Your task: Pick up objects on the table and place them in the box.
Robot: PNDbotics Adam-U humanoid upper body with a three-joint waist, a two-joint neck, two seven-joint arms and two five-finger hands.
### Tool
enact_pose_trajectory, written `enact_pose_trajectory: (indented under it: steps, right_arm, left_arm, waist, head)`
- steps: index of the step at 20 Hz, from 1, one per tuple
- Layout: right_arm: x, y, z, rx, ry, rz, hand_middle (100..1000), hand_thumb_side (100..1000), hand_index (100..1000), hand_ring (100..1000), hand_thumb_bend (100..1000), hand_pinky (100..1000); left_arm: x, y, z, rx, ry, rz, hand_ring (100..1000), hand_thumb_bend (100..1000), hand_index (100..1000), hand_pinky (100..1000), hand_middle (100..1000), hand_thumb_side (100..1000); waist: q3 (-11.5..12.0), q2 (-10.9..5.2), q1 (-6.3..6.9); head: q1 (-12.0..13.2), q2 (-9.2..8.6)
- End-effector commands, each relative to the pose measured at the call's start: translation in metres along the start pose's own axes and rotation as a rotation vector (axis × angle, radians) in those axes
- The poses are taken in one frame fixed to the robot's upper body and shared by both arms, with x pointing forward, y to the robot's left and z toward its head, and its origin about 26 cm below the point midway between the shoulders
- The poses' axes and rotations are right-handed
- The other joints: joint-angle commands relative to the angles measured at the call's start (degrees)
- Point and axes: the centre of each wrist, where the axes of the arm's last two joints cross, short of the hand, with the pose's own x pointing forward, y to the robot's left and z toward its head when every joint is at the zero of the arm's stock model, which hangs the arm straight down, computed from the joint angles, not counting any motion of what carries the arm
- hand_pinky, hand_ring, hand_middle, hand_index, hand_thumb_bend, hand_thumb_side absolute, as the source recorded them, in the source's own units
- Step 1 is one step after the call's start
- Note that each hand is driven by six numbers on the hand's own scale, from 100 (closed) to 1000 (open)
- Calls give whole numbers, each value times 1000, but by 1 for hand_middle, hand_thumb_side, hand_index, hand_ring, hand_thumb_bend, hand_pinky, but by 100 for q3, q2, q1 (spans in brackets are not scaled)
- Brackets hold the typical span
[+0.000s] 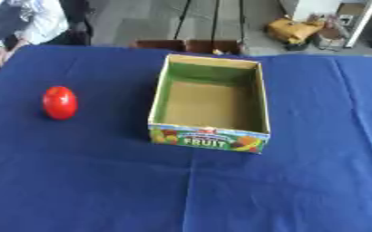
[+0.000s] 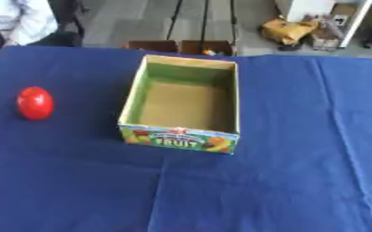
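Glossy red fruit (image 1: 60, 102), matt cardboard box (image 1: 209, 137) (printed front), blue cloth (image 1: 78, 181).

The cloth (image 1: 78, 181) is deep blue and plain. The fruit (image 1: 60, 103) is glossy red. The box (image 1: 210, 138) has green inner walls, a tan floor, and a front panel with white "FRUIT" lettering among multicoloured fruit pictures.

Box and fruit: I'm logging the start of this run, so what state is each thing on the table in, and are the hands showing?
Box: open-topped, upright, nothing in it.
Red fruit: on the blue tablecloth, left of the box, apart from it, not held.
Left hand: not in view.
Right hand: not in view.
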Motion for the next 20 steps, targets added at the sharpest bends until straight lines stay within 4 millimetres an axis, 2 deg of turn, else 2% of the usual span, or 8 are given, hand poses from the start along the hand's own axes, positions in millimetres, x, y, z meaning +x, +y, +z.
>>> enact_pose_trajectory:
  steps: [1,10,12,16,20]
  right_arm:
    - [2,-4,-9,16,-41,-3,785,1000,862,798,100,717]
    - [2,-3,-10,29,-44,-8,784,1000,861,798,100,717]
    - [2,-3,-10,32,-45,-10,783,1000,860,798,100,717]
    - [2,-2,-10,35,-45,-9,783,1000,859,799,100,718]
    - [2,-2,-10,37,-43,-9,782,1000,859,799,100,718]
  left_arm:
    - [-10,11,-8,-66,29,-90,855,100,1000,761,883,968]
    - [-30,3,-27,-251,128,-167,921,100,1000,848,944,998]
    - [-35,-2,-29,-296,150,-171,907,120,1000,817,944,992]
    - [-49,-13,-29,-387,208,-174,924,274,1000,834,963,987]
    - [-62,-21,-29,-483,266,-175,936,516,1000,847,971,985]
  waist:
    - [-18,-83,10]
    - [-93,-48,34]
    - [-114,-39,41]
    - [-160,-22,63]
    - [-193,-13,80]
  head:
    - [-38,-72]
    - [-46,-170]
    - [-45,-193]
    - [-41,-224]
    - [-34,-248]
